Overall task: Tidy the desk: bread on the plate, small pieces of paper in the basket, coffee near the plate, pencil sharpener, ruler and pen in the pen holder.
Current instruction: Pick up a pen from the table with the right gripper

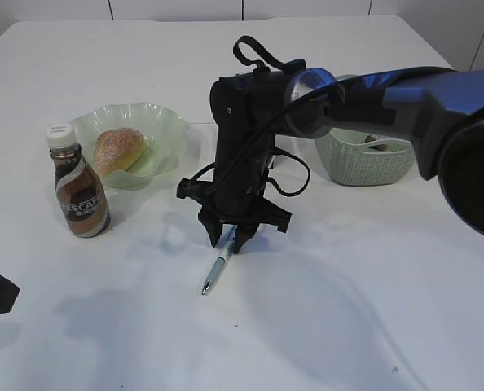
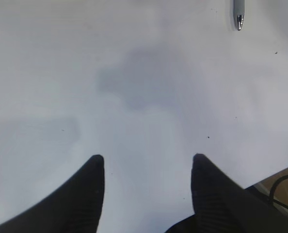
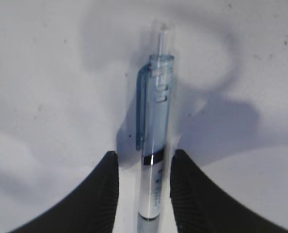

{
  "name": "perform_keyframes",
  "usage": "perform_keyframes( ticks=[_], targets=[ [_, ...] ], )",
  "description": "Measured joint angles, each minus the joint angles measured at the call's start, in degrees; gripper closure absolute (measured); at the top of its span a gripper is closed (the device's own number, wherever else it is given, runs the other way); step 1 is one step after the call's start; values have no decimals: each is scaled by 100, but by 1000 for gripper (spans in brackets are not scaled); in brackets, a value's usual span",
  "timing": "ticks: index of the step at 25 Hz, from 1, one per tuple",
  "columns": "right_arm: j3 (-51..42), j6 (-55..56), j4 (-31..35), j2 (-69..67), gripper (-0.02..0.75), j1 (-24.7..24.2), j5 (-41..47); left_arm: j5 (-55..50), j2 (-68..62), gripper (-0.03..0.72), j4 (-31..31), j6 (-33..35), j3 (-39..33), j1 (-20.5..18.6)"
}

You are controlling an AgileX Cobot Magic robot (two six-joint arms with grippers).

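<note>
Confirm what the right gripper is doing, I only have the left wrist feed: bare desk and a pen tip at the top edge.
Observer: The right gripper straddles the pen, a finger on each side of the barrel; the pen lies flat on the desk.
Operator: Clamped yet?
Observer: No. A gap shows between the barrel and the left finger; contact on the other side is unclear.
Operator: Bread and coffee done?
Observer: The bread sits in the plate, the coffee stands upright beside it.
</note>
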State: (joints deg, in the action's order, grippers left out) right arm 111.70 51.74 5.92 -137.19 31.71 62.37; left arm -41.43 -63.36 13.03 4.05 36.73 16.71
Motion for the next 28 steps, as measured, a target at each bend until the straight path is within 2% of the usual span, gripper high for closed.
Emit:
perform_keyframes(
  ticks=[19,22,23,24,28],
  targets=[
    [0,-131,173,-54,444,0,10,0,0,287,0,0,0,0],
    [0,-131,173,-54,479,0,10,0,0,287,0,0,0,0],
    [0,-131,150,-54,547,0,21,0,0,287,0,0,0,0],
    [0,-131,138,-59,572,0,21,0,0,287,0,0,0,0],
    [0,-131,103,-59,608,0,30,0,0,287,0,0,0,0]
  ],
)
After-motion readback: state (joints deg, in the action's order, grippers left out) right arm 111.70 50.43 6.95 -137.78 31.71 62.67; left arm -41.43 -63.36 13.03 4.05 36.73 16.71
